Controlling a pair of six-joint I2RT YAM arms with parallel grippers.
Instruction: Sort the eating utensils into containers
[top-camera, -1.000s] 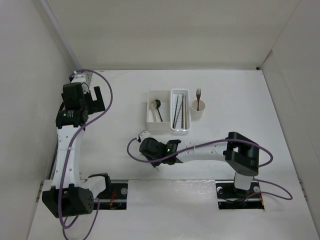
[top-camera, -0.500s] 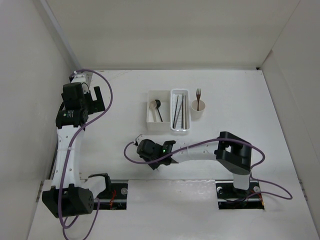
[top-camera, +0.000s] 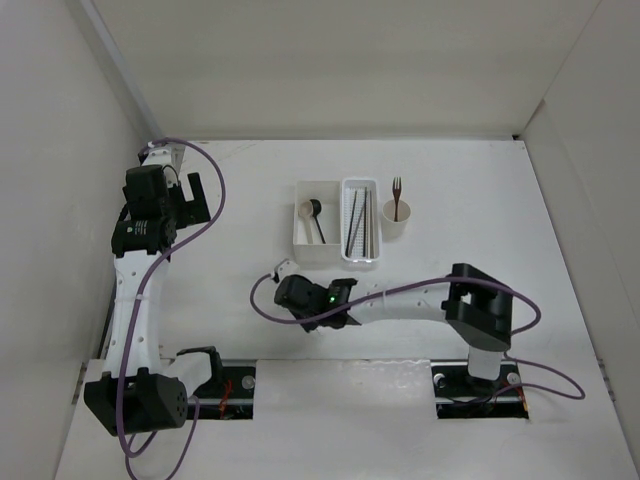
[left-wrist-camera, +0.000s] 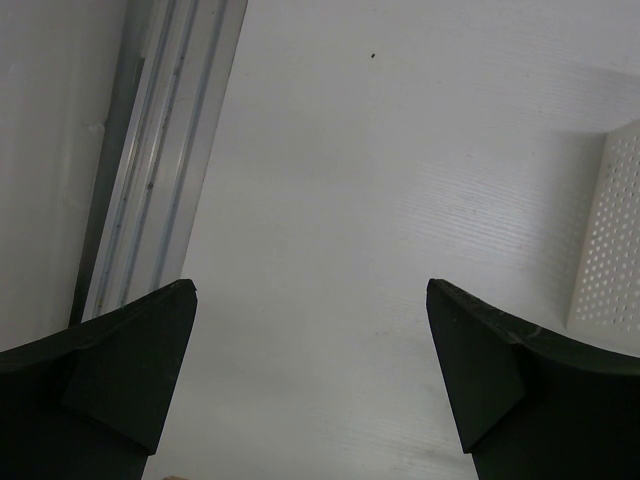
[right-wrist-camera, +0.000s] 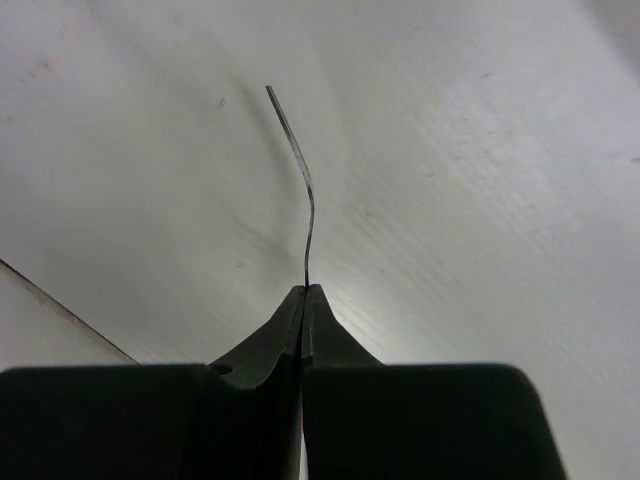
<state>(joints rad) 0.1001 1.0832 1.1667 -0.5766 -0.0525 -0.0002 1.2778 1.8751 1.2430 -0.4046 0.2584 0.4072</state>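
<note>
My right gripper (right-wrist-camera: 305, 290) is shut on the small silver fork (right-wrist-camera: 304, 200), seen edge-on as a thin curved strip above the tabletop. In the top view this gripper (top-camera: 322, 316) is in front of the containers. The white square box (top-camera: 300, 243) holds the pale wooden spoon (top-camera: 306, 211) and the black spoon (top-camera: 317, 224). The perforated tray (top-camera: 360, 261) holds chopsticks (top-camera: 353, 222). The beige cup (top-camera: 396, 226) holds the brown wooden fork (top-camera: 397, 189). My left gripper (top-camera: 190, 202) is open and empty at the far left, and it also shows in its wrist view (left-wrist-camera: 310, 295).
White walls close the table in at the left, back and right. A metal rail (left-wrist-camera: 160, 150) runs along the left wall. The perforated tray's corner (left-wrist-camera: 612, 240) shows at the right of the left wrist view. Purple cables loop beside both arms.
My right gripper has shifted a little to the left with the silver fork in it. The left arm has not moved.
</note>
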